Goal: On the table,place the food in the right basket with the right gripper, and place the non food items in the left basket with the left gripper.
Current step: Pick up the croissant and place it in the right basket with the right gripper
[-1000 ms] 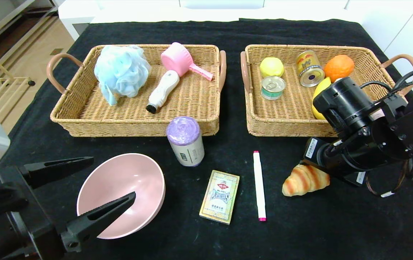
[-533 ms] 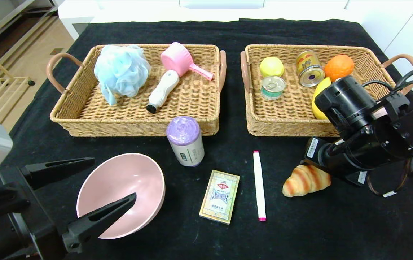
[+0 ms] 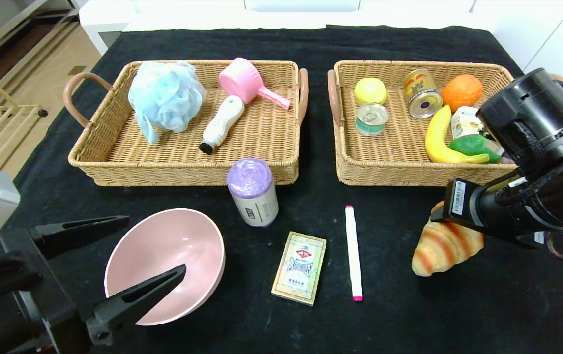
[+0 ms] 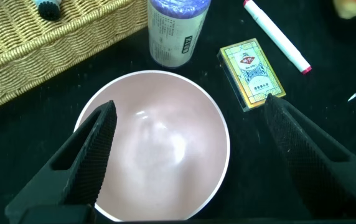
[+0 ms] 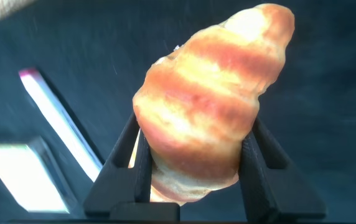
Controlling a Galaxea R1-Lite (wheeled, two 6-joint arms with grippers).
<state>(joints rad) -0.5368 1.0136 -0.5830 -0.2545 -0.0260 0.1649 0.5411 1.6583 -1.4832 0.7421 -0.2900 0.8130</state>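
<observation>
My right gripper (image 5: pixel 193 152) is shut on a croissant (image 3: pixel 444 245), which also fills the right wrist view (image 5: pixel 209 93), and holds it above the cloth just in front of the right basket (image 3: pixel 389 172). That basket holds a banana (image 3: pixel 436 137), an orange (image 3: pixel 461 91), cans and other food. My left gripper (image 3: pixel 114 255) is open and hovers over a pink bowl (image 3: pixel 165 263), its fingers (image 4: pixel 84 155) on either side of the bowl (image 4: pixel 159 149). A purple roll (image 3: pixel 253 191), a card deck (image 3: pixel 300 268) and a white marker (image 3: pixel 353 251) lie on the black cloth.
The left basket (image 3: pixel 183 172) holds a blue bath pouf (image 3: pixel 164 98), a pink scoop (image 3: pixel 247 81) and a white brush (image 3: pixel 221 123). Brown handles stick out at the basket ends. The table's left edge drops to the floor.
My right gripper has lifted the croissant off the cloth and moved right, uncovering the banana and green item in the right basket. The left gripper has stayed over the bowl.
</observation>
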